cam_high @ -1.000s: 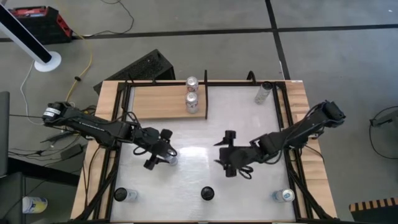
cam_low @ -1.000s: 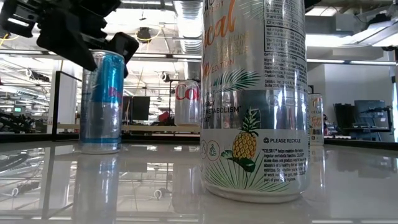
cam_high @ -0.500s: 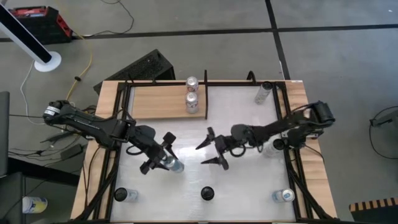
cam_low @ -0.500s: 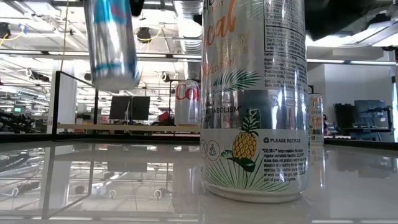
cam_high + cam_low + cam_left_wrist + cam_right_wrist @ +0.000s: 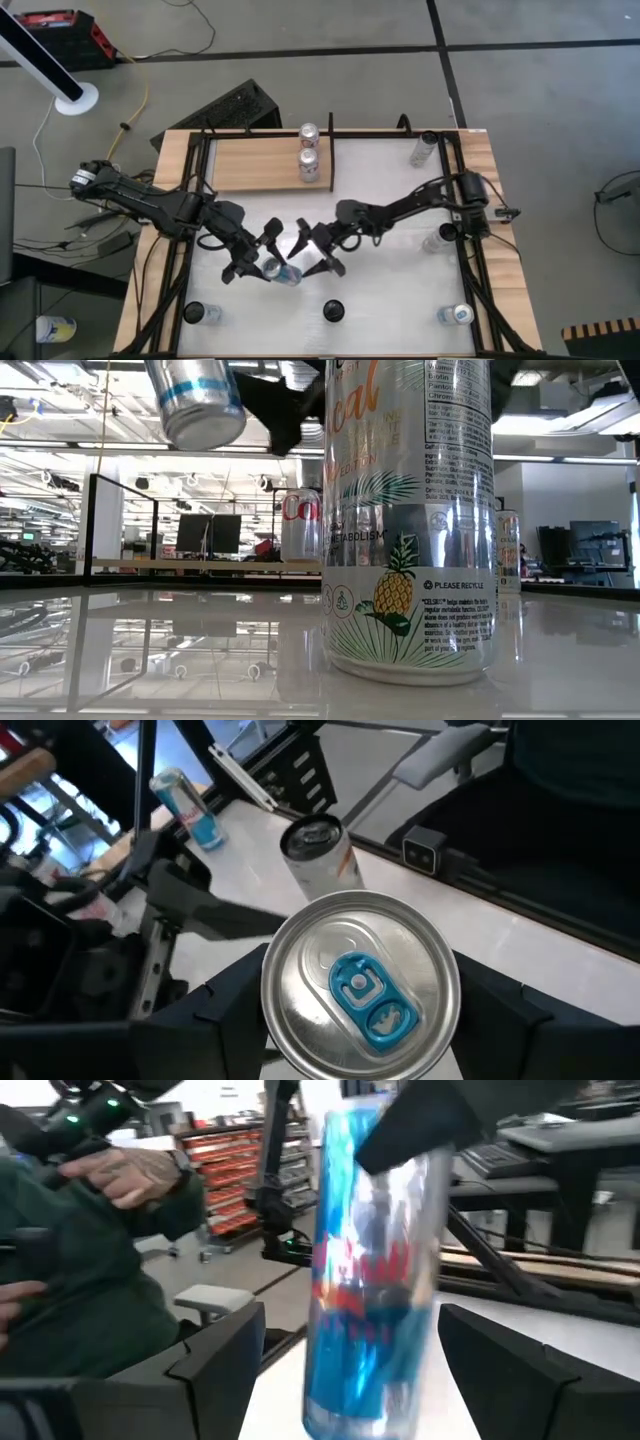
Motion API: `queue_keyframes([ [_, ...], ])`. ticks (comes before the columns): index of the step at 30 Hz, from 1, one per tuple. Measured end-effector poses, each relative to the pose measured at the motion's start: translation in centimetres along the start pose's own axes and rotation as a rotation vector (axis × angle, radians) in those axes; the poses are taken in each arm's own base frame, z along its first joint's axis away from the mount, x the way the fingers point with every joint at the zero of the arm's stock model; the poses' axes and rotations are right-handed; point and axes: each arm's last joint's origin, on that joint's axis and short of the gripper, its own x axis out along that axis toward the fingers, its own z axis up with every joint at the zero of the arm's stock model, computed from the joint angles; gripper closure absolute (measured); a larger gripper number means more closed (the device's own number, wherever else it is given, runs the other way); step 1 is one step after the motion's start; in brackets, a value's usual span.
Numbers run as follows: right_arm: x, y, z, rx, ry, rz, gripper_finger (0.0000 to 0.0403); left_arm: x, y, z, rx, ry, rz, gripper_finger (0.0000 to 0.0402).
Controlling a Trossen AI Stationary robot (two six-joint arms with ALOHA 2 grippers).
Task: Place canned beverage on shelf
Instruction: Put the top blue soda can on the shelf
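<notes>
Handover in hand — slim blue-and-silver beverage can (image 5: 281, 271) is gripped, lifted off the table, by left gripper (image 5: 258, 256); right gripper (image 5: 318, 250), fingers spread, flanks it. Next: right closure, then carriage to wood-grain black-railed shelf (image 5: 255, 163).

Shiny metal can (image 5: 360, 985), glossy white table (image 5: 400, 290), matt wood-grain shelf (image 5: 250, 165) w/ black metal rails.

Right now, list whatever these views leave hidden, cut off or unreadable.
- Blue can held in the left gripper: the high view shows little of it beneath the fingers; the low view cuts its top off at the frame edge.
- Pineapple can: low view crops its top, and it blocks the table behind.
- Right gripper: whether its open fingers touch the blue can is unclear; the right wrist view is blurred.
- Labels of the cans on the shelf: too small from above.
</notes>
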Motion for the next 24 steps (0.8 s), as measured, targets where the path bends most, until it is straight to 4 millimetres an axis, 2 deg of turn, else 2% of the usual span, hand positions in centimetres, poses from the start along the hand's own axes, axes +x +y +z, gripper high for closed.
queue_keyframes([
  [6, 2.4, -1.5, 0.0, 0.025, 0.049, 0.015, 0.0081, 0.0, 0.0, 0.1, 0.009, -0.009, 0.003, 0.0180],
  [11, 3.9, -1.9, 0.7, 0.023, 0.072, 0.039, 0.0081, 0.0, 0.1, 0.0, 0.028, 0.006, 0.026, 0.0180],
  [18, 4.4, -1.7, 0.3, 0.034, 0.117, 0.050, 0.0086, 0.0, 0.0, -0.4, 0.029, 0.070, 0.053, 0.0180],
  [24, 4.4, -1.8, 0.0, 0.009, 0.153, 0.020, 0.0130, 0.0, 0.0, -0.5, 0.025, 0.083, 0.054, 0.0180],
])
